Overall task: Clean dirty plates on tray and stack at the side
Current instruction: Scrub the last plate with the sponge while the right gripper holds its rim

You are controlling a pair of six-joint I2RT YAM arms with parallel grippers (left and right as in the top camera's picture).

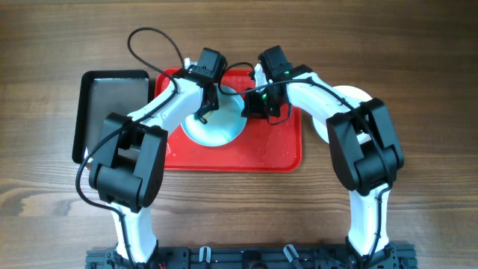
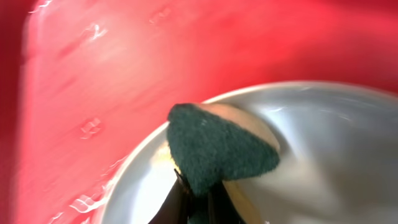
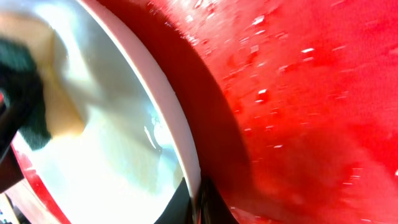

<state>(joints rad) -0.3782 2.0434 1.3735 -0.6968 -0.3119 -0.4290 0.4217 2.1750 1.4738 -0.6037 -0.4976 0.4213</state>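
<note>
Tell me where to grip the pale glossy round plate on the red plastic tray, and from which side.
Pinch the raised rim of the plate at its right edge, coming from the right across the red tray. It lies flat, so only the rim gives a lip, and the green sponge in the left gripper occupies its left side.

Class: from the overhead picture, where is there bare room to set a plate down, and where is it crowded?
Bare: the wood table between the two arm bases, the near right corner of the red tray, and the black tray. Crowded: mid-tray, where the left gripper and right gripper meet on the plate.
</note>
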